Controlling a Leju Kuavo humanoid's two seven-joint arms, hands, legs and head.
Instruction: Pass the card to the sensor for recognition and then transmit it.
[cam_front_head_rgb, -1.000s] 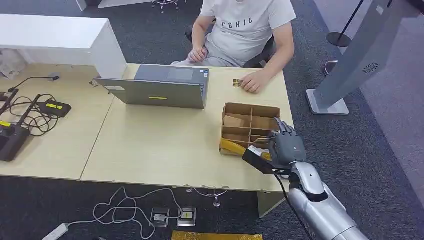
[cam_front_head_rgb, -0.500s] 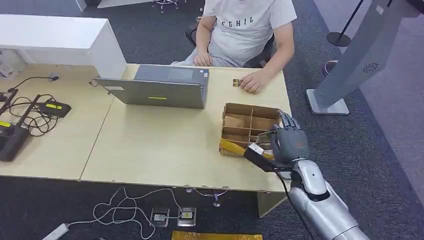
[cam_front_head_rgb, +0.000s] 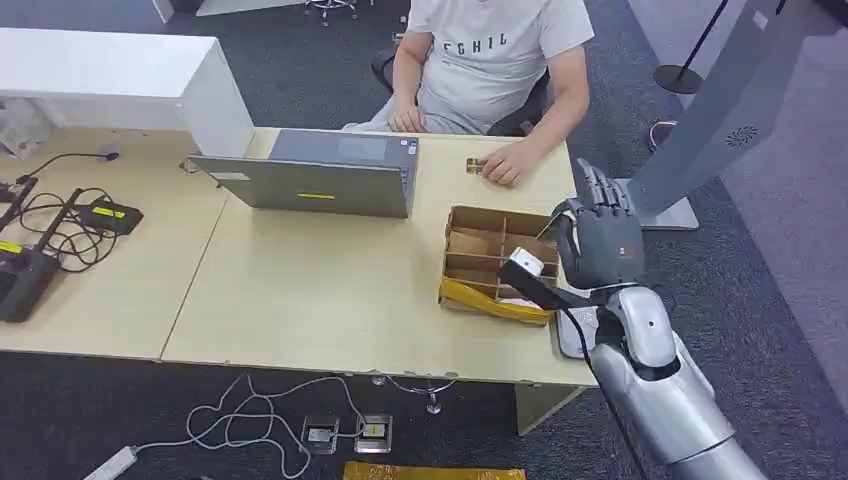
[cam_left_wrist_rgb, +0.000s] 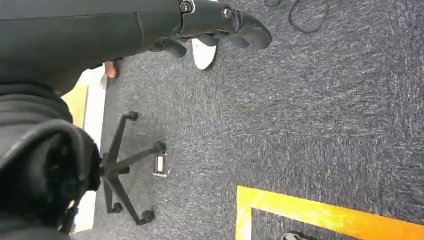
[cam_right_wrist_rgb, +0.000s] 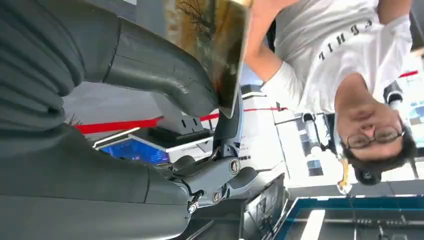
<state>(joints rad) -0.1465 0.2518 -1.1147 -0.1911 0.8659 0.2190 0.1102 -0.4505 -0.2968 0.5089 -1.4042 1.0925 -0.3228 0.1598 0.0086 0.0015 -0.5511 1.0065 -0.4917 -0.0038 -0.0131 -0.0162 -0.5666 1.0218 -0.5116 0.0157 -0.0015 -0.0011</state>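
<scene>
- Head view looks down on a pale wooden table (cam_front_head_rgb: 300, 290) standing on dark grey carpet (cam_front_head_rgb: 740, 250); a white counter (cam_front_head_rgb: 110, 70) sits at its far left corner.
- On the table: an open grey laptop (cam_front_head_rgb: 315, 180) with its screen turned toward the person, a cardboard divider box (cam_front_head_rgb: 497, 255) split into compartments with yellow tape along its near edge, and at the left end a tangle of black cables (cam_front_head_rgb: 60, 225) and black devices.
- A person (cam_front_head_rgb: 490, 55) in a white T-shirt sits at the far side, one hand resting on the tabletop beside a small yellowish item (cam_front_head_rgb: 472, 166) that is too small to identify.
- A tall grey slanted stand (cam_front_head_rgb: 715, 110) rises from a flat base on the carpet to the right of the table.
- More cables and floor sockets (cam_front_head_rgb: 345, 432) lie on the carpet under the near edge.
- The right hand (cam_front_head_rgb: 600, 240) is raised above the table's right edge, just beside the box, fingers pointing up and away.
- In the right wrist view the card (cam_right_wrist_rgb: 212, 45), printed in brownish tones, is pinched between the thick thumb (cam_right_wrist_rgb: 160, 70) and the darker fingers; it is seen at a slant, its long axis running out from the palm toward the person. In the head view it is too thin to make out.
- The left hand (cam_left_wrist_rgb: 220, 25) hangs over carpet with a yellow floor stripe (cam_left_wrist_rgb: 325, 215), fingers held out nearly straight and holding nothing.
</scene>
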